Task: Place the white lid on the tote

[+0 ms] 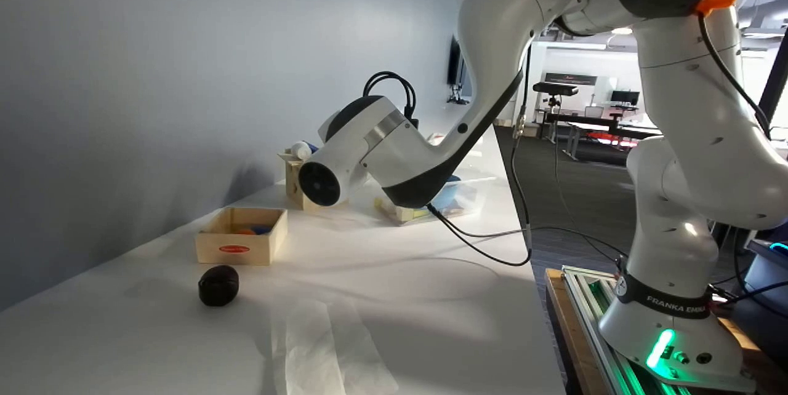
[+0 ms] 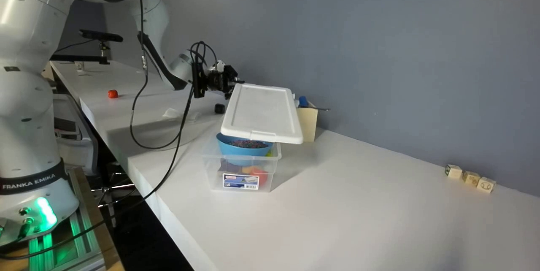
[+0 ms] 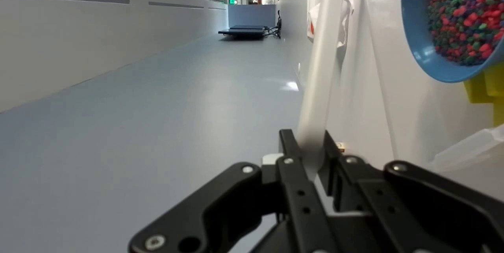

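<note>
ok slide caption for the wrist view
Gripper holding the white lid by its edge, blue bowl of multicolored bits at upper right.

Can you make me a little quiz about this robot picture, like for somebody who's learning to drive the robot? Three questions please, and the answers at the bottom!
1. True or false: the white lid is closed tight on the tote.

2. Pick one. What colour is the bowl that sticks up out of the tote?
a) red
b) blue
c) yellow

3. Fill in the number: in an exterior view, ___ little pale blocks sit in a row.

Key:
1. False. The gripper holds it by its edge, over the tote.
2. b) blue
3. three
</note>
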`<state>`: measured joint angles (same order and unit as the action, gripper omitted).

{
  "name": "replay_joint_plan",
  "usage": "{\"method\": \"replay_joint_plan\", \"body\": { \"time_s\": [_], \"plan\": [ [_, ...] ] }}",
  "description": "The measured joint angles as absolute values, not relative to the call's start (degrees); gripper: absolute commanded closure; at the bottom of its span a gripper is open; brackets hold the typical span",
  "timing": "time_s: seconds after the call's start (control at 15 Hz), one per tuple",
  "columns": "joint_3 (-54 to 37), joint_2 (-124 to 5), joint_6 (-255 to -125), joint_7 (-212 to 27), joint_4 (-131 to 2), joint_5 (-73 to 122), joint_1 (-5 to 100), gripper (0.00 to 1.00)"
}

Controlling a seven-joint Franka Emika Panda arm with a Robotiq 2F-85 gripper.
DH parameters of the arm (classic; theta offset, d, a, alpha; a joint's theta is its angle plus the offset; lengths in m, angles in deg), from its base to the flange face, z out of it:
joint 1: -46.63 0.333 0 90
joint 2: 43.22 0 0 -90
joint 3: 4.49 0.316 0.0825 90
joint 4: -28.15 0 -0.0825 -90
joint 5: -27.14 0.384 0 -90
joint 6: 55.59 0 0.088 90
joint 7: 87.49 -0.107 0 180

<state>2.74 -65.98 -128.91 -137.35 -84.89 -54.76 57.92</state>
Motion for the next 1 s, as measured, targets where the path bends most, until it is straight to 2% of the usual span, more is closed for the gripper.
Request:
{"method": "replay_joint_plan", "body": {
  "time_s": [0.47, 1.0],
  "plan": [
    [4.5, -67.7, -122.7, -141.5, -85.7, -53.6, 59.2, 0.96],
    [4.6, -69.9, -122.3, -144.3, -85.8, -52.0, 59.1, 0.96]
  ]
}}
